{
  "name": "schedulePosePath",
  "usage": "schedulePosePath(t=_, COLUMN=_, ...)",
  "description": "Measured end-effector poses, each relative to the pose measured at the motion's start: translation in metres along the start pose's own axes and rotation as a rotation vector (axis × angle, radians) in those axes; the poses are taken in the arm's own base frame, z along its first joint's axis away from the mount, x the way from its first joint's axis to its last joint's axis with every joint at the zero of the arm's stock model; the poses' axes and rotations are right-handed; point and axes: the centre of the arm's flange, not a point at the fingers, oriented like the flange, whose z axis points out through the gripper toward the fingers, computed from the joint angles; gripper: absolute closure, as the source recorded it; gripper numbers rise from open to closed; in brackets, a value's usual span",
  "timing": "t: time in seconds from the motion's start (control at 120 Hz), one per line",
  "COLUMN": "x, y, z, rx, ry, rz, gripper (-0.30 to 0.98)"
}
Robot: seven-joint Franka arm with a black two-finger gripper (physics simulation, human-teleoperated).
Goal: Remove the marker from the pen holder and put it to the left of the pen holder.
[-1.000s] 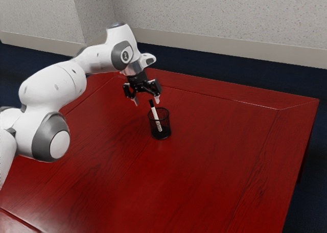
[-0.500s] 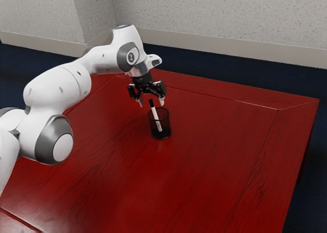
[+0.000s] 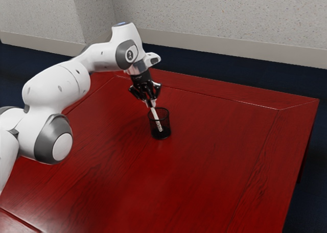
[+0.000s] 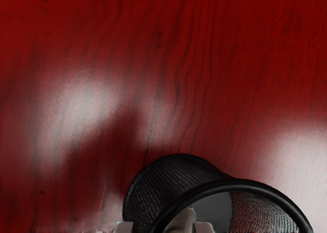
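The exterior view shows the marker (image 3: 157, 119) standing in the pen holder (image 3: 169, 124), its slim white barrel leaning so that its upper end tips toward the exterior view's left. Small dark print runs along the lower part of the barrel. The gripper (image 3: 150, 103) sits just above the holder's mouth, tilted, its jaws drawn in to a narrow gap and closed on the marker's top end. The marker's lower end is down inside the holder, which stands upright on the glossy red table (image 3: 219, 161).

That same view takes in the white arm (image 3: 56, 87) reaching in from the exterior view's left, the speckled pale wall (image 3: 204, 18) on the far side and the dark blue floor (image 3: 230, 73) beyond the table's far edge.

The wrist view looks down at the holder from close above, bringing out its thick black rim (image 4: 245, 182), the fine mesh of its side and a grey patch inside. Two pale fingertips (image 4: 204, 227) stand near the rim, with a whitish part of the marker between them. Around the holder, wavy wood grain and cloudy white reflections spread across the table.
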Motion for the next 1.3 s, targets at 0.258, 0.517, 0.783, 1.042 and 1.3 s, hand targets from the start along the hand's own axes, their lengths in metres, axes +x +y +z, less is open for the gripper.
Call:
schedulePosePath(t=0.258, x=-0.005, y=0.016, z=-0.027, rx=0.003, ry=0.023, rz=0.013, gripper=0.69)
schedulePosePath(t=0.517, x=-0.028, y=0.038, z=-0.130, rx=0.038, ry=0.101, rz=0.027, gripper=0.74)
schedulePosePath(t=0.783, x=-0.026, y=-0.082, z=-0.105, rx=0.097, ry=-0.020, rz=-0.164, gripper=0.76)
schedulePosePath(t=1.042, x=-0.026, y=-0.106, z=-0.080, rx=0.073, ry=-0.074, rz=-0.207, gripper=0.52)
schedulePosePath(t=1.3, x=-0.058, y=-0.060, z=-0.189, rx=0.078, ry=0.000, rz=-0.142, gripper=0.15)
